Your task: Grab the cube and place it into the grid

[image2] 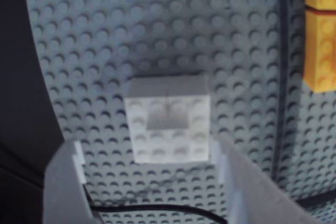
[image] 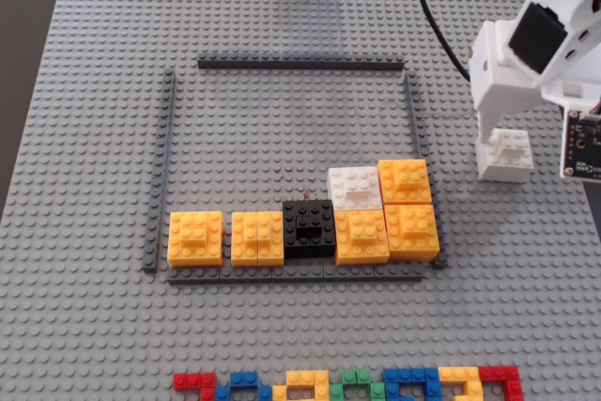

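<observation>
Gripper (image2: 152, 182) spread wide, cube (image2: 169, 124) just ahead between its fingers, outside grid (image: 282, 129)

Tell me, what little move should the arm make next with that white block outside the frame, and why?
Probably ease straight down and close on the cube. In the wrist view the gripper is open, its fingers flanking the block's near edge, nothing yet clamped. In the fixed view the cube sits on the baseplate right of the grid, so it must be grasped before carrying it in.
</observation>
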`<control>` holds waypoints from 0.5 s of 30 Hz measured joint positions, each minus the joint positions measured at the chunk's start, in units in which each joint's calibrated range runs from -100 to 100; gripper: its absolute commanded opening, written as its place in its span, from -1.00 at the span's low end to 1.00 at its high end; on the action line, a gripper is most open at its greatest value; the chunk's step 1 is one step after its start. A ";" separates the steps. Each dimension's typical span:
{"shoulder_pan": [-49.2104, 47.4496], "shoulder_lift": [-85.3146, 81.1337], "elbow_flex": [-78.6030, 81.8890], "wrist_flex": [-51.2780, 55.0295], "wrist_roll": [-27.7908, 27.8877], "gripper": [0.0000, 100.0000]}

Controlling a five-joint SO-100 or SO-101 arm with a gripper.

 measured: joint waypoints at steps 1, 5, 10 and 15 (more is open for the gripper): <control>0.00 0.00 0.00 0.10 0.00 -0.40; 0.00 0.00 0.00 0.15 0.00 -0.40; 0.00 0.00 0.00 0.15 0.00 -0.40; 0.00 0.00 -0.79 0.73 0.00 -0.40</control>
